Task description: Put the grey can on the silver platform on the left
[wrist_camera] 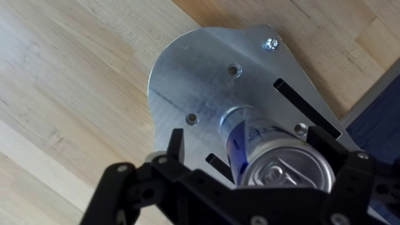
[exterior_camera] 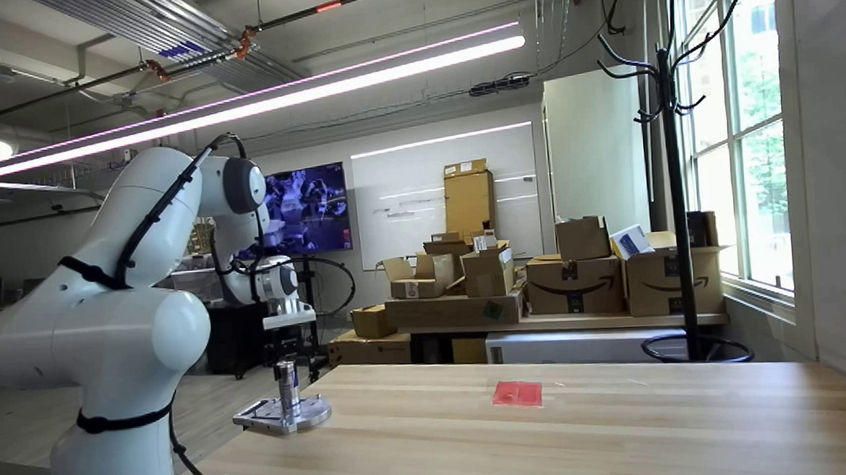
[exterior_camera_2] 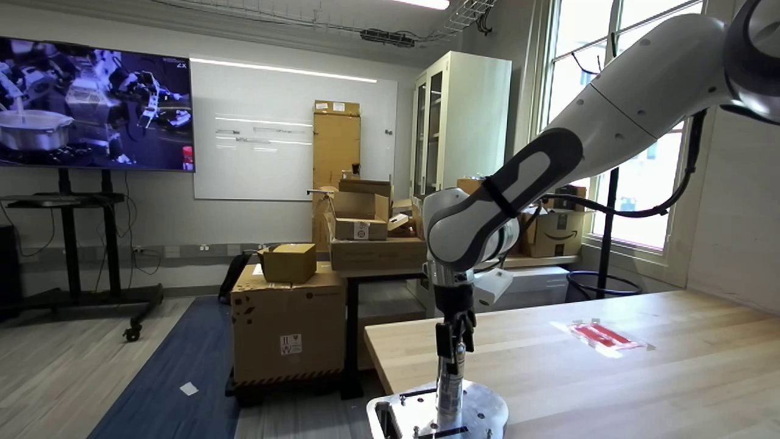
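One grey can [exterior_camera_2: 450, 391], upright, on silver platform [wrist_camera: 193, 81] — hand [wrist_camera: 247, 140] spread

In the wrist view, the grey can [wrist_camera: 265, 150] is seen standing upright on the silver platform [wrist_camera: 200, 78], its tabbed lid turned to the lens. It is flanked by the gripper [wrist_camera: 246, 135], whose fingers are parted: on one side a gap is left; on the other, contact cannot be told. The platform is borne by the wooden table [wrist_camera: 78, 93].
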